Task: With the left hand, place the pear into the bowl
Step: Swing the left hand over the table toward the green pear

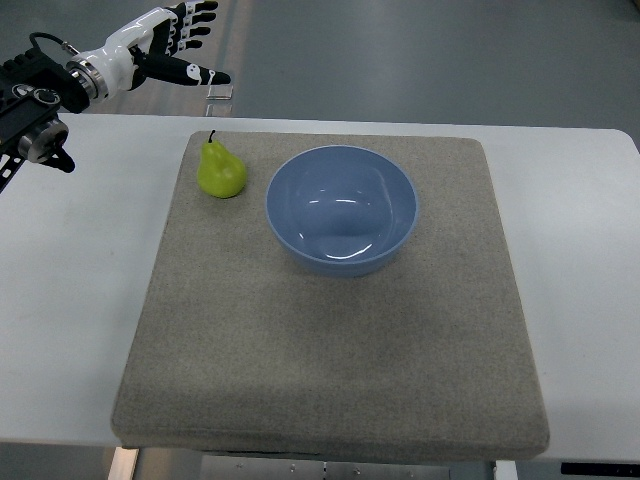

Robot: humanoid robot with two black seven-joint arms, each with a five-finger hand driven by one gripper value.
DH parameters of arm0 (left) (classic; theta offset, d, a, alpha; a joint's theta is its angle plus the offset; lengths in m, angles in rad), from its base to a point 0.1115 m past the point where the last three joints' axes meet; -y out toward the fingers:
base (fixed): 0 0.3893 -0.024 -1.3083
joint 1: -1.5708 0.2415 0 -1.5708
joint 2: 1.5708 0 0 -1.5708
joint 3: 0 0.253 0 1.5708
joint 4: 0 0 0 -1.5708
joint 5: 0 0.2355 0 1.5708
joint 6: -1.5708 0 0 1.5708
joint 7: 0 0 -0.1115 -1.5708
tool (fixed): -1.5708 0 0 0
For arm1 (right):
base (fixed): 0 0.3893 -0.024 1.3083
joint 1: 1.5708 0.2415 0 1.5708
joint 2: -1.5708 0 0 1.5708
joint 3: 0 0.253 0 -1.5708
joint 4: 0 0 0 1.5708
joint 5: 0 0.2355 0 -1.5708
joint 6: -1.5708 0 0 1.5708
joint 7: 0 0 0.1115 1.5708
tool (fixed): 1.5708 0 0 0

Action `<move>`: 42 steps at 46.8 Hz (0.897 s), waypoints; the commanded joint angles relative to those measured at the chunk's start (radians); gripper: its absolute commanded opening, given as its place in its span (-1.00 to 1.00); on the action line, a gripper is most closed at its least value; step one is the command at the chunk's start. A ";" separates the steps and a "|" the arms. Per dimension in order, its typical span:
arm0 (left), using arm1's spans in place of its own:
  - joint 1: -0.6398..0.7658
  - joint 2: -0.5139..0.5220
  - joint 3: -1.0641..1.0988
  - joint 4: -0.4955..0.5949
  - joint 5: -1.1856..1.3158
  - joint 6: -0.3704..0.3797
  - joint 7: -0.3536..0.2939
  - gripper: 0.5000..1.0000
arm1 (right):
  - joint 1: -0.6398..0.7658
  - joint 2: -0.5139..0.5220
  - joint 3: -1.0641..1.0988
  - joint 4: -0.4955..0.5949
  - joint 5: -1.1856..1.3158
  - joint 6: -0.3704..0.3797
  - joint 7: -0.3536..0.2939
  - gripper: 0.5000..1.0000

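Note:
A yellow-green pear (pixel 221 171) stands upright on the grey felt mat (pixel 330 350), near the mat's far left corner. Just to its right sits an empty blue bowl (pixel 341 208), a small gap between them. My left hand (pixel 178 45) hovers at the top left, above and beyond the table's far edge, up and to the left of the pear. Its fingers are spread and hold nothing, thumb pointing right. The right arm does not show.
The mat lies on a white table (pixel 70 300). A small clear object (pixel 220 92) sits past the table's far edge, right by the thumb tip. Grey floor shows beyond.

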 commanded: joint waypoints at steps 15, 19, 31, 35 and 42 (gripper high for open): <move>-0.104 0.119 0.170 -0.104 0.304 -0.079 -0.007 0.95 | 0.000 0.000 0.001 0.000 0.000 0.000 0.000 0.70; -0.101 0.118 0.170 -0.105 0.373 -0.078 -0.009 0.95 | 0.000 0.000 0.000 0.000 0.000 0.000 0.000 0.70; -0.093 0.107 0.171 -0.128 0.549 -0.056 -0.010 0.91 | 0.000 0.000 0.000 0.000 0.000 0.000 0.000 0.70; -0.092 0.105 0.170 -0.130 0.620 -0.041 -0.015 0.91 | 0.000 0.000 0.000 0.000 0.000 0.000 0.000 0.70; -0.087 0.104 0.185 -0.136 0.675 0.016 -0.023 0.91 | 0.000 0.000 0.000 0.000 0.000 0.000 0.000 0.70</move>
